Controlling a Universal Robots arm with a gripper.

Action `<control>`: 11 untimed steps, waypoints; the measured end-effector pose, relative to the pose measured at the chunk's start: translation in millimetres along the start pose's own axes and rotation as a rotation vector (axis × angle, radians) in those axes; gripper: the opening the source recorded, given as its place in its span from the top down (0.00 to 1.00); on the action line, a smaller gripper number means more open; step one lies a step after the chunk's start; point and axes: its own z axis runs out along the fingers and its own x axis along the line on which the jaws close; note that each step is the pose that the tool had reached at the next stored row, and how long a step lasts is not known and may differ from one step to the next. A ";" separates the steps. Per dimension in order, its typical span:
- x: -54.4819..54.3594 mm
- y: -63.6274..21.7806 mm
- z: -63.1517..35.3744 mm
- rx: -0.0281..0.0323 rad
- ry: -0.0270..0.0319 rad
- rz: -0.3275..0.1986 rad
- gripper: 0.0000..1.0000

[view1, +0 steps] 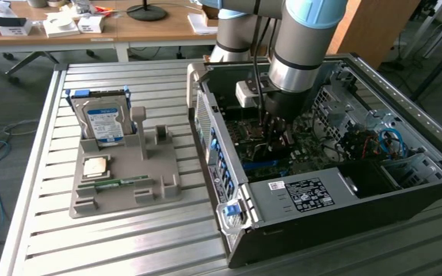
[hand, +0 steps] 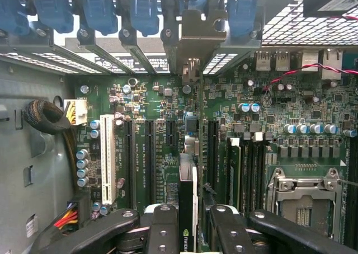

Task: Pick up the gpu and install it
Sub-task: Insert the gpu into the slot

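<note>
gpu [hand: 188, 181] edge-on in tool [hand: 189, 212] inside computer case [view1: 205, 123]

The exterior view looks from high up, slanting down across the slatted table [view1: 129, 241]. It takes in the whole open computer case [view1: 298, 198] towards the table's edge at the exterior view's right, from a moderate distance. The wrist view sits inside that case, close to the motherboard [hand: 145, 114], facing it past the gripper [hand: 190, 215] and gpu [hand: 187, 187]. The 2 views share the motherboard.
</note>
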 end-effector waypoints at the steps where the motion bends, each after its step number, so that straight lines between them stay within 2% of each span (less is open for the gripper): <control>1: 0.0 0.0 0.0 0.0000 0.0000 -0.001 0.74; 11: 0.0 0.0 1.2 0.0000 0.0000 -0.001 0.74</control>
